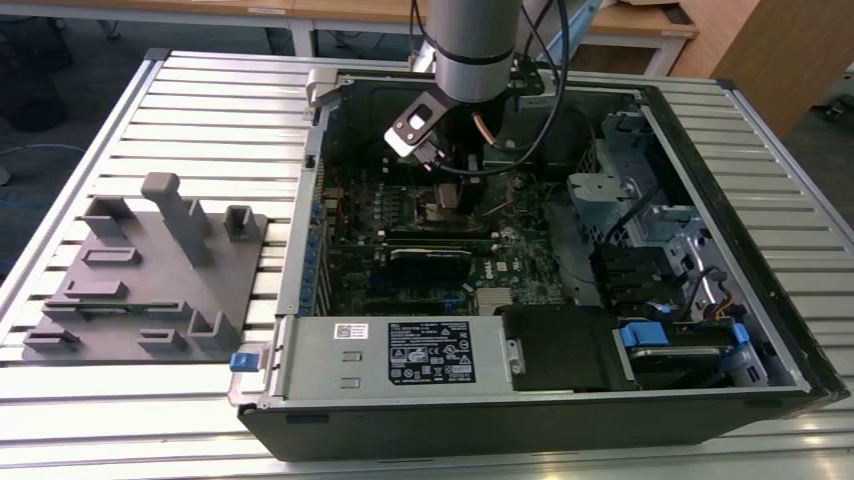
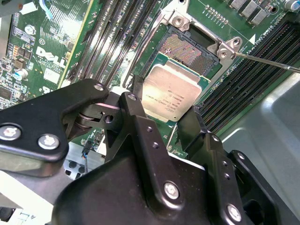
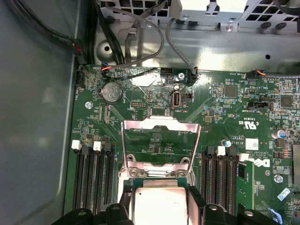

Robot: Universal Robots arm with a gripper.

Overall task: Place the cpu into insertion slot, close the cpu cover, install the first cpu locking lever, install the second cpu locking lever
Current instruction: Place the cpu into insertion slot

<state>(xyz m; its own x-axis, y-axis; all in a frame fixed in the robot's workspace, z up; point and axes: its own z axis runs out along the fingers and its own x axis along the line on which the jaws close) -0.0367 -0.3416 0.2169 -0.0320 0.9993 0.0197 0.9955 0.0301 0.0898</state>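
In both wrist views my gripper [image 2: 166, 101] is shut on the cpu [image 2: 169, 91], a black finger against each of two opposite edges. The chip's pale metal top faces up. It hangs over one edge of the insertion slot [image 2: 187, 49], whose dark pin field shows uncovered beyond it. I cannot tell whether chip and socket touch. The cpu cover [image 3: 159, 123] stands swung open behind the cpu [image 3: 159, 206]. A thin locking lever [image 2: 267, 62] sticks out from the socket's corner. In the exterior view my gripper [image 1: 447, 190] reaches down into the open computer case [image 1: 747, 390].
Long black memory slots [image 3: 91, 173] flank the socket on both sides. Cables [image 3: 140, 42] run along the case wall behind the board. A power supply [image 1: 400, 350] and drive cage [image 1: 667, 230] fill the case's near side and the exterior view's right. A grey fixture plate [image 1: 134, 290] lies on the slatted table.
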